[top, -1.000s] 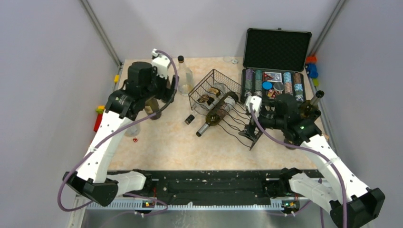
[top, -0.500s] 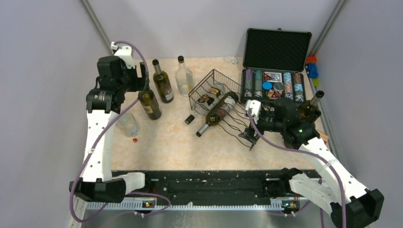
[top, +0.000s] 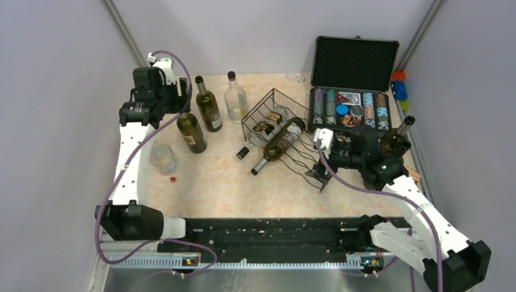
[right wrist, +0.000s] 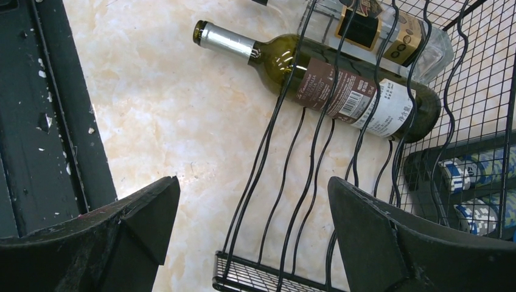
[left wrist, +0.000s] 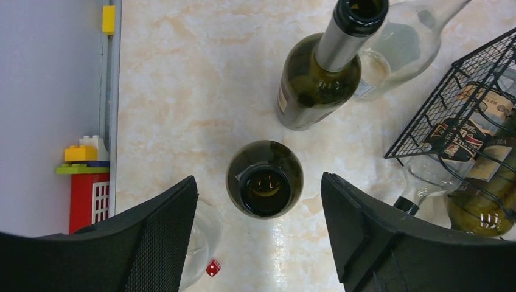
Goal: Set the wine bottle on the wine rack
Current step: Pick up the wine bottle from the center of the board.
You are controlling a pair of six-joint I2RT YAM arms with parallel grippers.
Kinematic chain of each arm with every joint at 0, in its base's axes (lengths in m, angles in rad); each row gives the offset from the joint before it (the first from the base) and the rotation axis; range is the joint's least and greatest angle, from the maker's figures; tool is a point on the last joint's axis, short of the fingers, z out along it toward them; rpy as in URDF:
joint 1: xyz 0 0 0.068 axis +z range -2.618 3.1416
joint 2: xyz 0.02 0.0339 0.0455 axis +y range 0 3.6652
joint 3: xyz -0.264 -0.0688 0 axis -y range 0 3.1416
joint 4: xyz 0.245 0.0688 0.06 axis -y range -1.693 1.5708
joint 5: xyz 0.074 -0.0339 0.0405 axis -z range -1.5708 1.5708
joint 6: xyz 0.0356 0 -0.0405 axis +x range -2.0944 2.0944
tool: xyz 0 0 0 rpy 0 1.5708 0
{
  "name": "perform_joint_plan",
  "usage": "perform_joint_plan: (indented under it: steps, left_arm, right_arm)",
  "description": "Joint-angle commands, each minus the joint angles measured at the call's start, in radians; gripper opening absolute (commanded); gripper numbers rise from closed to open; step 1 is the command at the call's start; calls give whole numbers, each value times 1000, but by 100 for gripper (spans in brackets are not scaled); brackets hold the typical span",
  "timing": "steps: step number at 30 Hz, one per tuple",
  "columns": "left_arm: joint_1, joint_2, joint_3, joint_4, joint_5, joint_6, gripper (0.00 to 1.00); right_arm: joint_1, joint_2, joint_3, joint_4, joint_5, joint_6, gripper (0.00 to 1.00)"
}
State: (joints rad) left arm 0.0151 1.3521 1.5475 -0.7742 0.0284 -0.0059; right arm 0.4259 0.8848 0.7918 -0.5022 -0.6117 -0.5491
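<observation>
Left wrist view: I am hanging my left gripper [left wrist: 257,201] straight over the wine bottle [left wrist: 264,179]. It is standing upright on the table, so I am looking down its long axis into the open mouth. My fingers [left wrist: 158,243] are standing apart, one on each side, with bare tabletop showing in both gaps and nothing gripped. I judge that the next move is coming down around the neck, and this arm is far nearer than the right.

Just beyond, a second dark bottle [left wrist: 313,85] and a clear bottle [left wrist: 395,48] are standing upright, touching or nearly so. To my right the wine rack [left wrist: 468,79] is lying well apart from the bottle.

My right gripper [right wrist: 254,188] is hovering spread wide over the rack's near wires, holding nothing. The rack is holding a green labelled bottle [right wrist: 341,85] and a clear labelled one [right wrist: 377,30], side by side, necks toward me.

Farthest, the open black case [top: 356,64] is holding rows of poker chips [top: 350,109].
</observation>
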Motion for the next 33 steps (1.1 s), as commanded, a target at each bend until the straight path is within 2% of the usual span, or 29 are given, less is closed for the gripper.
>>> perform_joint_plan:
  steps: [1, 13, 22, 33]
  left_arm:
    - [23, 5, -27, 83, 7, -3, 76]
    - [43, 47, -75, 107, 78, -8, 64]
    - [43, 41, -108, 129, 80, -5, 55]
    - [43, 25, -97, 123, 98, -3, 30]
  right_arm:
    - [8, 5, -2, 18, -19, -17, 94]
    - [9, 15, -4, 10, -14, -22, 94]
    - [8, 12, -6, 2, -16, -27, 94]
    - [8, 20, -4, -2, -28, -29, 94]
